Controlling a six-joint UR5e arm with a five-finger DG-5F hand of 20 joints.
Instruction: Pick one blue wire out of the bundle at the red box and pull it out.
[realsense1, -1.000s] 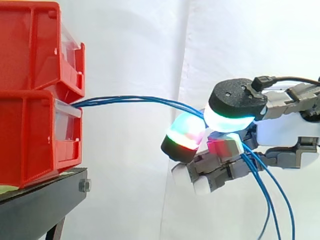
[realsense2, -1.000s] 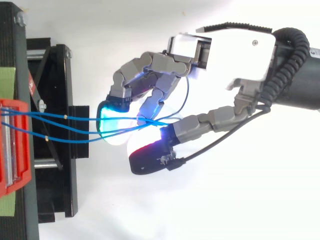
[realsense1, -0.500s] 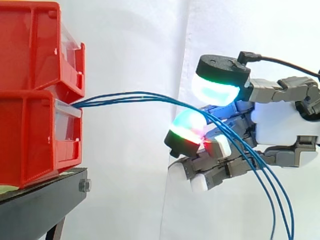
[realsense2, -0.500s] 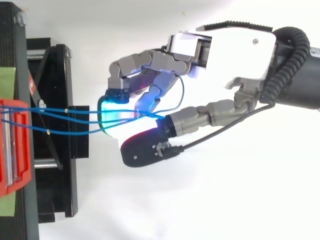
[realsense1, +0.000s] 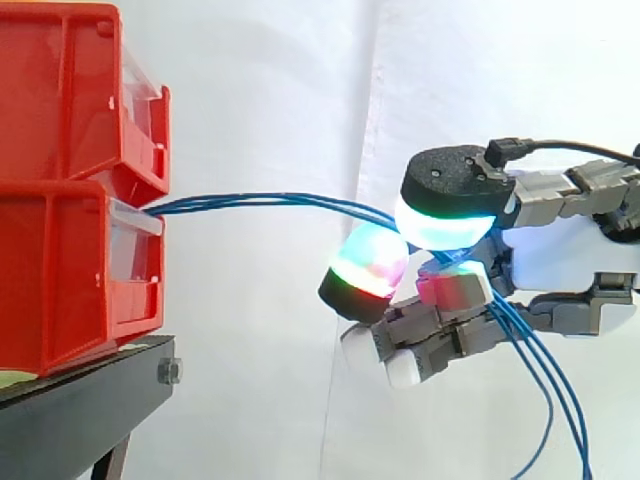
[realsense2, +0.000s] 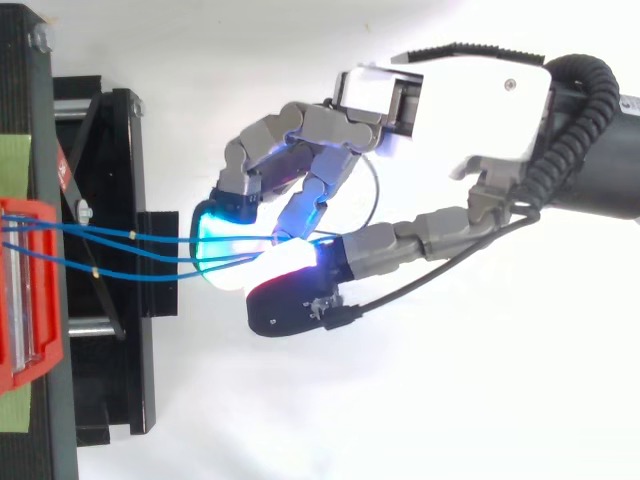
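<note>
Hand (realsense2: 480, 110) clamped back down, pinching the blue wires (realsense1: 260, 200); side view shows tails hanging below; top view shows them spread near the red box (realsense2: 52, 320).

The red bins (realsense1: 60, 270) look glossy plastic, the stand (realsense1: 80, 410) matt black metal, the blue wires (realsense1: 260, 203) smooth, the curtain (realsense1: 270, 100) cloth.

Side level, top overhead; hand (realsense1: 562, 258) seemingly near.
</note>
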